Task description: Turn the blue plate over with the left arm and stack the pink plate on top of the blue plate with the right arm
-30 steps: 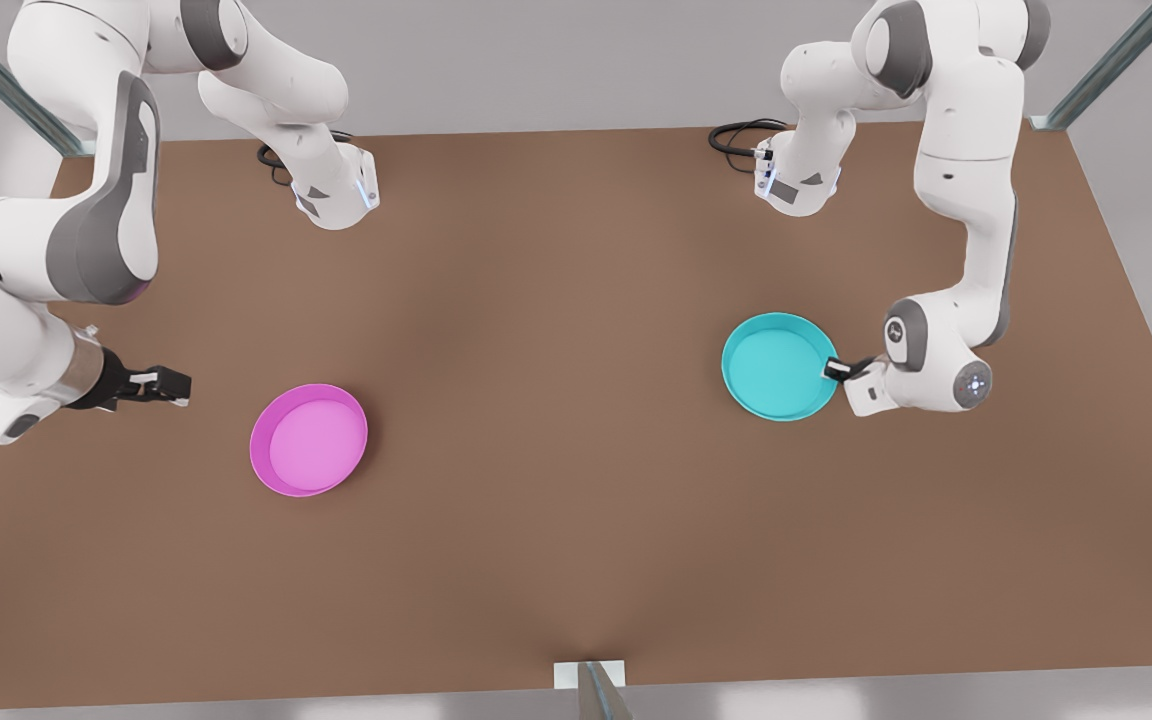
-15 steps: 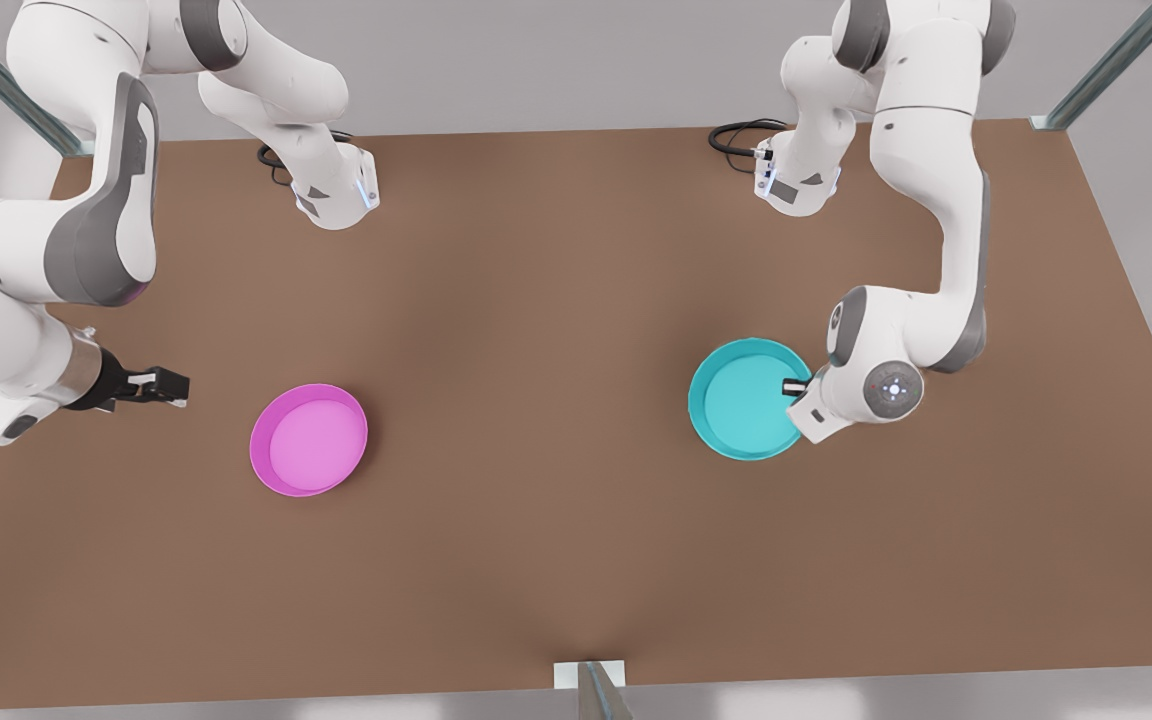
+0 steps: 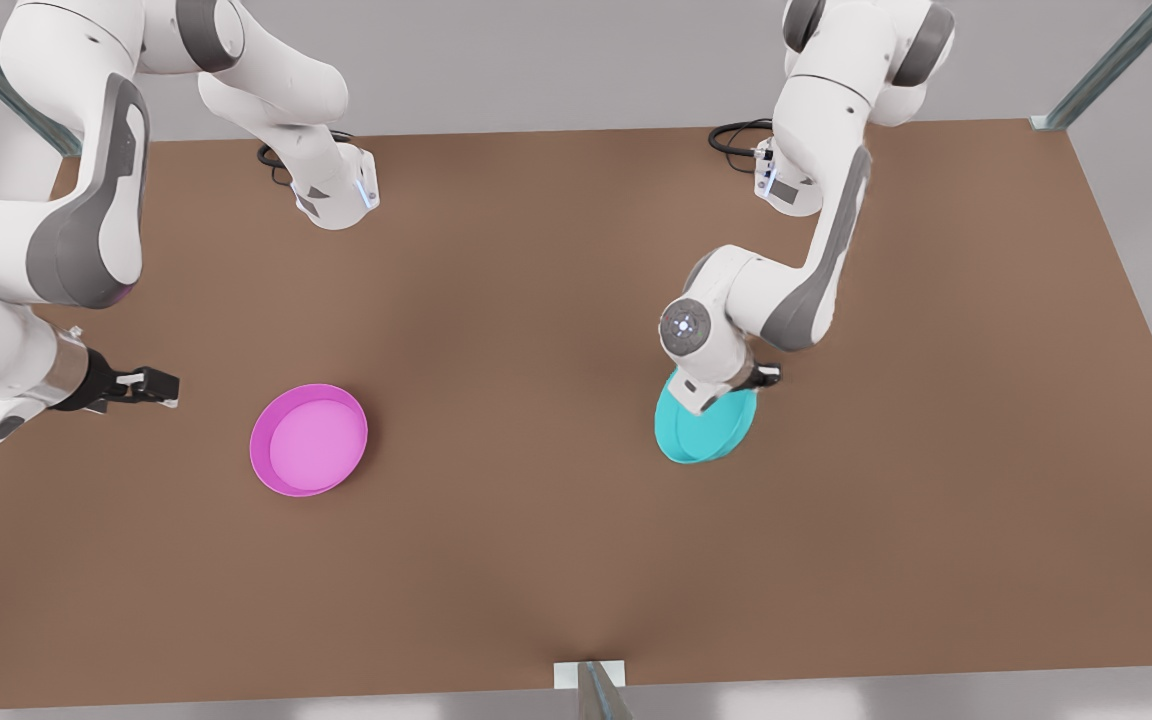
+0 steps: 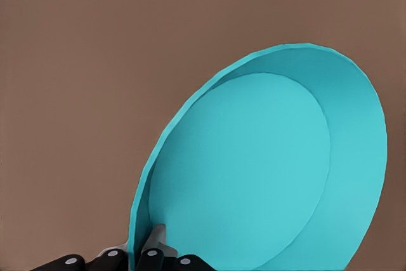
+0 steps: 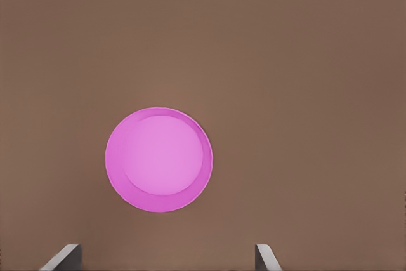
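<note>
Left claw point(image 4: 136, 259): your left claw is pinched shut on the rim of the blue plate point(image 3: 701, 430), which is tipped up on edge at the front view's right.
Right claw point(image 3: 141, 387): it waits wide open near the pink plate point(image 3: 308, 439), which lies flat on the worktop point(image 3: 536, 500).
Risk: you hold only a thin rim, so the plate could slip and roll away.
Views: your left wrist view shows the pinch; the front view also shows the black fingers at the plate's edge.
</note>
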